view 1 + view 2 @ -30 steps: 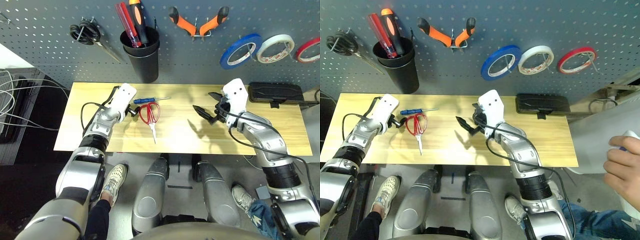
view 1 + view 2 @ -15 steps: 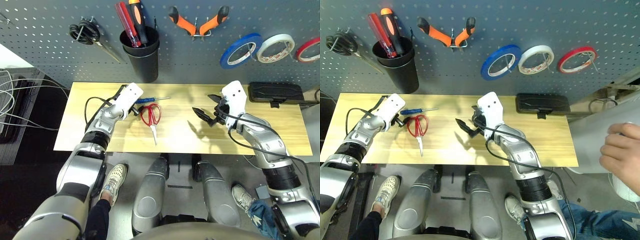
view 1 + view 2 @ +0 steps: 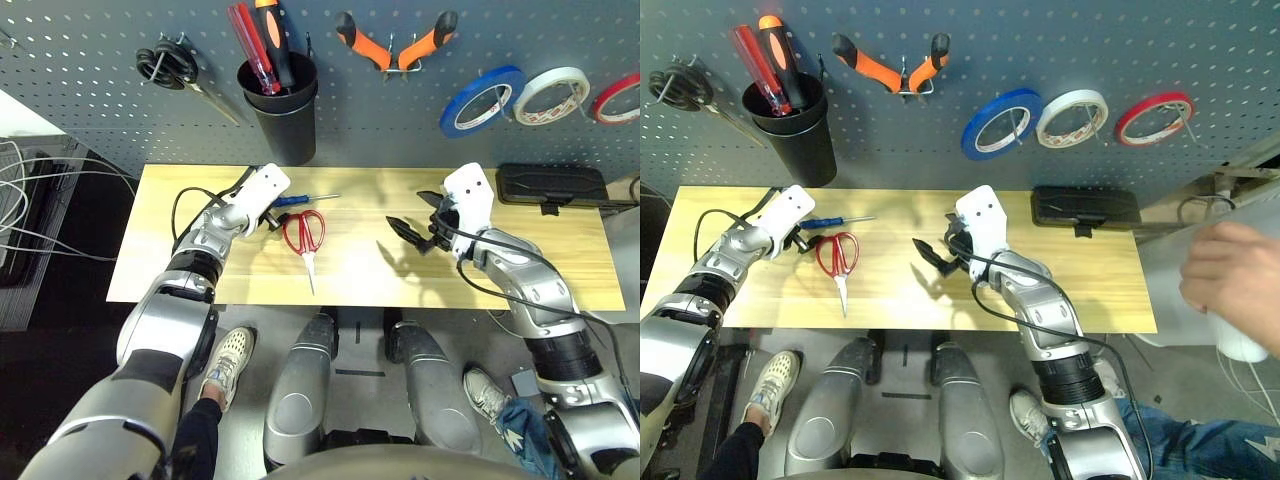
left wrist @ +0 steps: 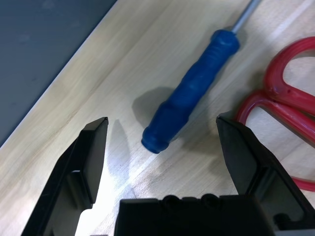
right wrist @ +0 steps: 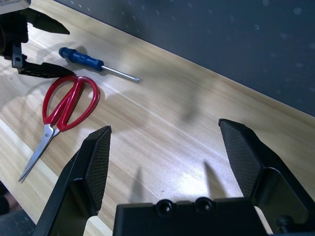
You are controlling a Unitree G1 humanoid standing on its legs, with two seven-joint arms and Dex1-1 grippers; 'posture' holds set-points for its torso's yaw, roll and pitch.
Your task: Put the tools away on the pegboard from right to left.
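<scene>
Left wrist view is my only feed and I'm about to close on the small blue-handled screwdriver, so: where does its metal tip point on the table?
Observer: The small blue-handled screwdriver lies flat on the light wooden table, its shaft toward the robot's right; the left gripper is open at the handle end.
Operator: Are the red-handled scissors touching it?
Observer: No. The red-handled scissors lie just nearer the robot, blades pointing toward the robot.
Operator: What's already on the board?
Observer: On the dark grey pegboard the orange-and-black-handled pliers and the blue tape ring hang on hooks.
Operator: Is the other arm in my way?
Observer: No, the right gripper is open above bare table, well apart.
</scene>
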